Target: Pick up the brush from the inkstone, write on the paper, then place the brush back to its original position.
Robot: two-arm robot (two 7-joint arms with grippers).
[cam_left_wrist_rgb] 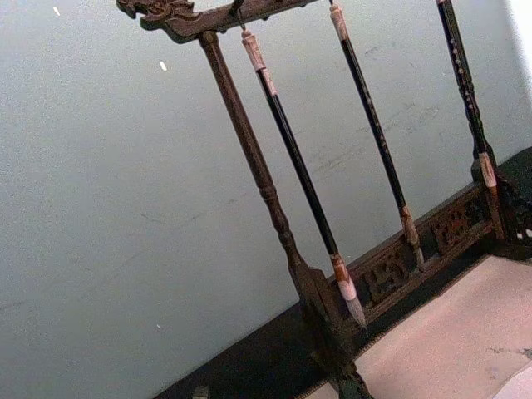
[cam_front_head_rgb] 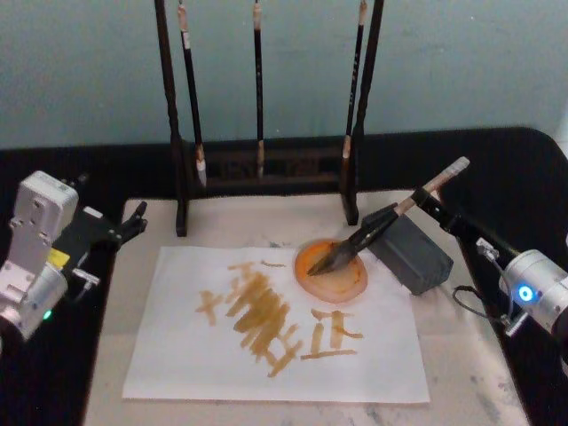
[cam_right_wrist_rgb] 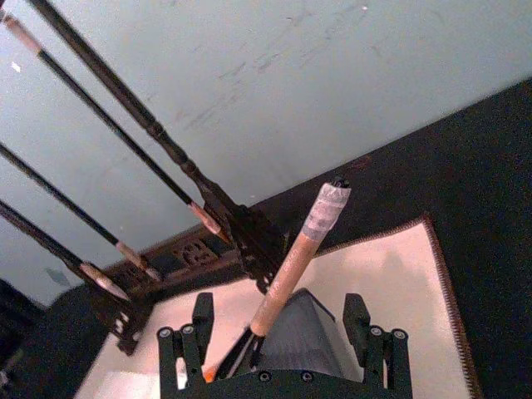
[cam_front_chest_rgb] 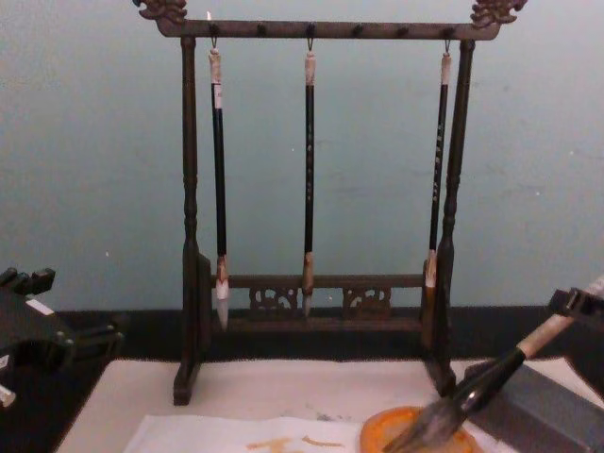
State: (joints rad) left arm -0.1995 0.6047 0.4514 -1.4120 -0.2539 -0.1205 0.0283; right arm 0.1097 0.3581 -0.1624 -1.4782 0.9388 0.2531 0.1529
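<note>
Right gripper point(cam_front_head_rgb: 432, 201), head view: at the upper end of the brush point(cam_front_head_rgb: 373, 232), on the right side of the beige mat point(cam_front_head_rgb: 461, 373). The brush lies tilted, its bristles in the orange inkstone point(cam_front_head_rgb: 351, 286) and its handle propped on the grey block point(cam_front_head_rgb: 417, 257) just beside the dish. The inkstone sits on the far right corner of the paper point(cam_front_head_rgb: 177, 355), which carries orange-yellow strokes. The left gripper point(cam_front_head_rgb: 131, 224) is parked at the mat's left edge, well apart from the brush; it is open. Left wrist view: the wooden brush rack point(cam_left_wrist_rgb: 249, 158) with thin brushes point(cam_left_wrist_rgb: 303, 179) hanging from it, and a corner of the mat point(cam_left_wrist_rgb: 449, 332). Right wrist view: the gripper's point(cam_right_wrist_rgb: 278, 309) two fingers point(cam_right_wrist_rgb: 202, 320) are spread, one on each side of the pale brush handle point(cam_right_wrist_rgb: 295, 266), with a gap visible on both sides and no clamp on it; the grey block point(cam_right_wrist_rgb: 303, 332) lies under the handle. Chest view: the brush point(cam_front_chest_rgb: 491, 377) slopes down from the right, bristles in the inkstone point(cam_front_chest_rgb: 382, 436); the right gripper point(cam_front_chest_rgb: 576, 302) is at the handle near the right edge; the left gripper point(cam_front_chest_rgb: 66, 321) is low at the left edge.
</note>
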